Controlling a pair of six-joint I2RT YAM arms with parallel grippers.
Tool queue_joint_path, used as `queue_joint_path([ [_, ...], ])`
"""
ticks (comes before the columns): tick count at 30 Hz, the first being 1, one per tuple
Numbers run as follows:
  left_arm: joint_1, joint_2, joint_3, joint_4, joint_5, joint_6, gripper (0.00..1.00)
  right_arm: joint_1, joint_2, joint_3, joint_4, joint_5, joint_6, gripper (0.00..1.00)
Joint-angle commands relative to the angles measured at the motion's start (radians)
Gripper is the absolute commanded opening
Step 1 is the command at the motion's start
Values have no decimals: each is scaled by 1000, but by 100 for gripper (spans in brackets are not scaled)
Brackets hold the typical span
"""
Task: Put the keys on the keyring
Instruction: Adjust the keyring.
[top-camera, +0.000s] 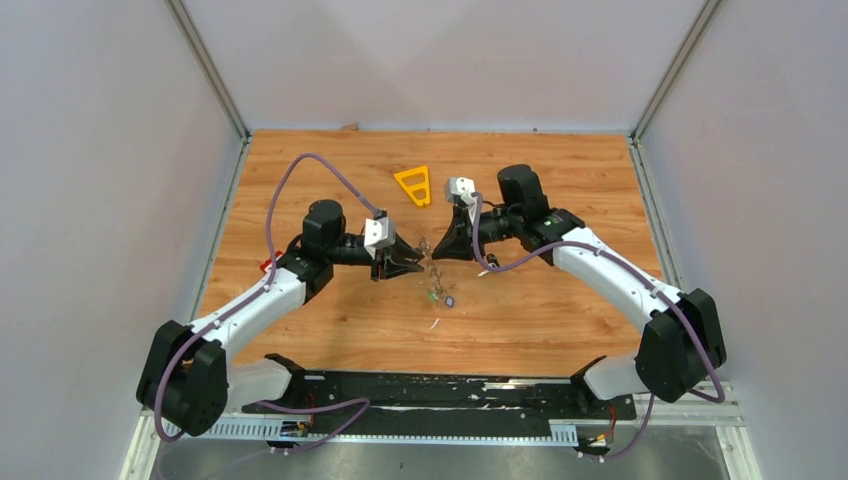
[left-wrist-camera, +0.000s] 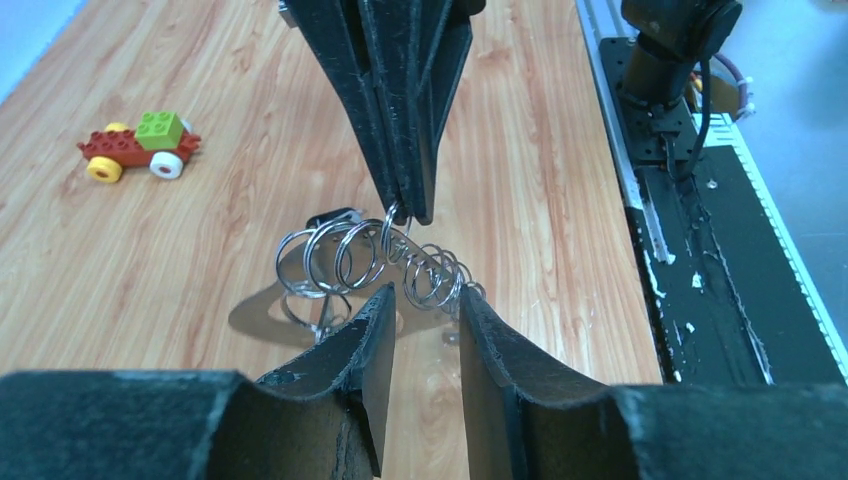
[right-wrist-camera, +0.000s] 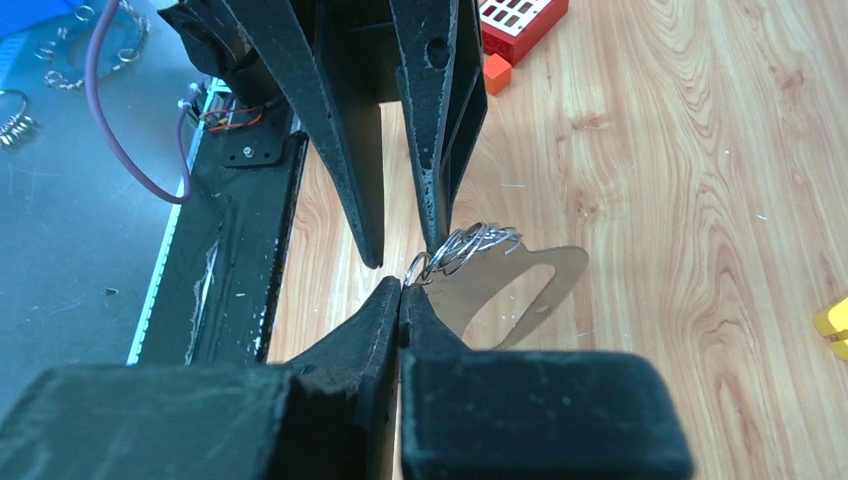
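- Keys (top-camera: 438, 294) with green and dark tags hang from the chain of rings above the wooden table (top-camera: 560, 320). They are at 6 o'clock of the point where the two arms meet, near it, and no gripper touches them.
- Right gripper (right-wrist-camera: 402, 290) has its fingers pressed together on the end ring of a chain of small wire rings (left-wrist-camera: 430, 275).
- Left gripper (left-wrist-camera: 427, 295) faces it from 9 o'clock in the top view. Its fingers stand a moderate gap apart, with the tips just beside the chain, and they grip nothing.
- Shadow on the table, shaped like a loop, shows just behind the chain in the right wrist view, at 3 o'clock of the pinched ring.
- Yellow triangle frame (top-camera: 414, 185) lies at 12 o'clock of the grippers, apart from them.
- Toy car of blocks (left-wrist-camera: 140, 145) stands at 10 o'clock in the left wrist view, well apart from the chain.
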Motion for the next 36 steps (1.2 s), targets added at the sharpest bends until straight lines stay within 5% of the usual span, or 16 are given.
queue_joint_path([
  [1, -3, -25, -21, 217, 48, -81, 37, -3, -28, -5, 89, -70, 66, 0],
  [16, -8, 3, -26, 274, 67, -104, 29, -4, -6, -9, 129, -98, 104, 0],
  [25, -11, 6, -22, 257, 52, -118, 0, -5, -7, -18, 121, -62, 81, 0],
  [29, -20, -8, 63, -2, -34, -13, 0, -5, -15, -18, 85, -2, 32, 5],
  [32, -70, 12, 202, -372, -187, 196, 0, -5, -27, -17, 64, 49, 3, 19],
  [36, -114, 61, 338, -628, -307, 283, 0, -5, -41, -15, 49, 87, -22, 33],
])
